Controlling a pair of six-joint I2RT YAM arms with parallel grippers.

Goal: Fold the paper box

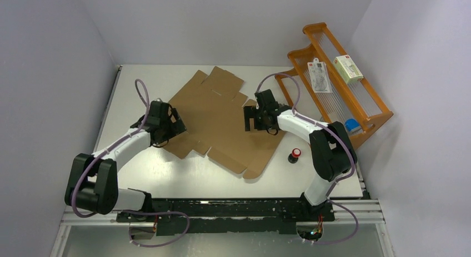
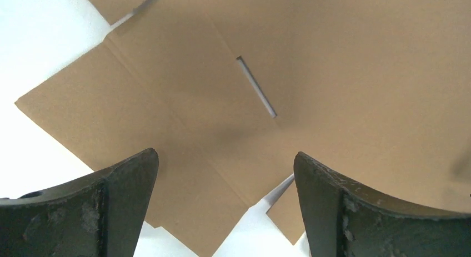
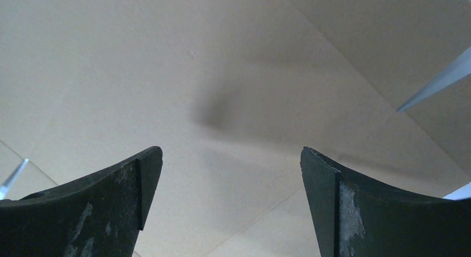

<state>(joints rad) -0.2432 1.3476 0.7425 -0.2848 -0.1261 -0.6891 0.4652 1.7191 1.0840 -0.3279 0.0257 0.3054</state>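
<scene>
Two empty grippers with fingers spread, left gripper (image 1: 177, 124) and right gripper (image 1: 248, 119), over the flat paper box (image 1: 219, 115), frame centre.

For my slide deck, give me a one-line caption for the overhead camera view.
Left gripper and right gripper, both open, poised over the unfolded paper box lying flat.

In the top view the left pincer (image 1: 176, 124) covers the left edge of the paper box (image 1: 222, 121), and the right pincer (image 1: 248, 119) hides part of its right flap. Both wrist views cut the box off at the frame edges and crop the fingers (image 2: 125, 201) at the bottom. Right of the box, a red-topped object (image 1: 295, 154) is too small to identify. Farther right, a blue item (image 1: 351, 124) sits on the rack (image 1: 316, 28). The print on the rack's carton (image 1: 348, 68) is unreadable.
</scene>
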